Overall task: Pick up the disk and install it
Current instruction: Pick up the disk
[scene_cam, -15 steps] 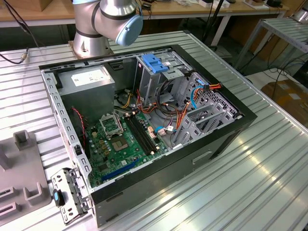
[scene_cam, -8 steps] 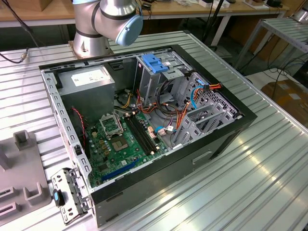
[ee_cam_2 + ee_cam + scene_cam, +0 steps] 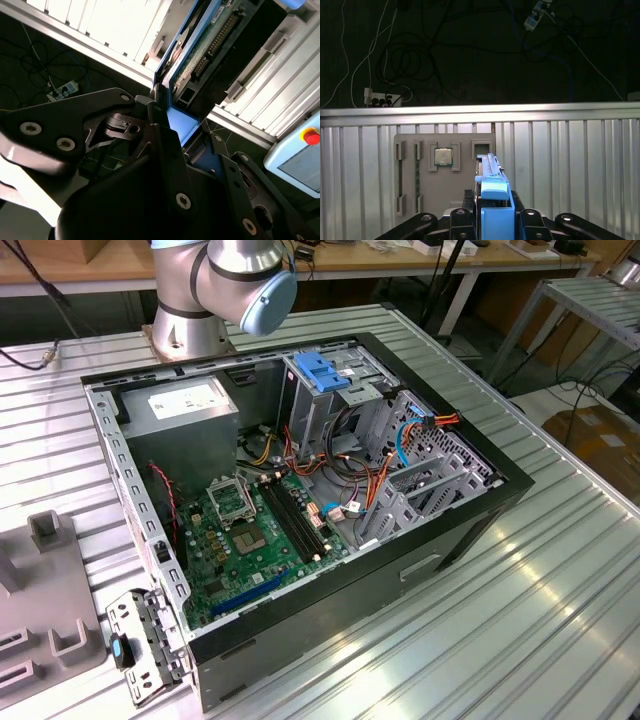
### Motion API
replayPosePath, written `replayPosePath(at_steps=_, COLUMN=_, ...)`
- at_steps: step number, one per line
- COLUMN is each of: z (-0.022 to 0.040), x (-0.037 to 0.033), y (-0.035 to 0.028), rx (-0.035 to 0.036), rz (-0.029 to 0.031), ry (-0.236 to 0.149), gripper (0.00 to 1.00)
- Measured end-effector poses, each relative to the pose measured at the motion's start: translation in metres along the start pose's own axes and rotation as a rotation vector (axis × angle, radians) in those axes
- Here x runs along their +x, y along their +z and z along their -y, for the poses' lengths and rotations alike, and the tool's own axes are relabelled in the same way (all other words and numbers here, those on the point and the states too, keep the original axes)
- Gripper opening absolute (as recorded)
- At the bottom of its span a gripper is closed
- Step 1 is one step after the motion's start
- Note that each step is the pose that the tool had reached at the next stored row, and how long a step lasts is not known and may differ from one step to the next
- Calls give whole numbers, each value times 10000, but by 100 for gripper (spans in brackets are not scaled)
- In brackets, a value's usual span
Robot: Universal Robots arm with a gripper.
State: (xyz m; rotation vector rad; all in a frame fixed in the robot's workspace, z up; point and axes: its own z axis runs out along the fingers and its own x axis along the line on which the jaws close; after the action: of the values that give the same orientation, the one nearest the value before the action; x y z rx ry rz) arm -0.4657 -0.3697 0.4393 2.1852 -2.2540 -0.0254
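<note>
The disk (image 3: 492,192) stands on edge between my gripper's (image 3: 492,217) black fingers, its blue plastic side rail facing the first wrist camera. The second wrist view shows the disk's (image 3: 210,40) green circuit board and connector row, with blue rail along its edge, clamped in the gripper (image 3: 167,122). The gripper is shut on it and holds it above the ribbed metal table (image 3: 570,165). In the exterior view the open computer case (image 3: 300,490) lies on the table, and the metal drive cage with a blue plastic top (image 3: 325,375) stands at its far side.
A grey fixture plate (image 3: 410,175) carrying a processor chip (image 3: 443,156) lies on the table under the disk. The case holds a grey power-supply box (image 3: 185,405), a green motherboard (image 3: 250,530) and loose cables (image 3: 350,500). A pendant with a red stop button (image 3: 310,136) sits nearby.
</note>
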Motion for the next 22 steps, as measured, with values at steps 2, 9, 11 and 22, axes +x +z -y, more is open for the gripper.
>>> replayPosePath(at_steps=2, z=0, x=0, y=-11, rx=0, rz=0, ry=0, gripper=37)
replayPosePath(at_steps=9, z=-1, x=0, y=-61, rx=0, rz=0, ry=0, gripper=37)
replayPosePath(at_steps=11, z=-1, x=-1, y=-78, rx=0, rz=0, ry=0, gripper=37)
replayPosePath(at_steps=22, z=-3, x=-2, y=-195, rx=0, rz=0, ry=0, gripper=37)
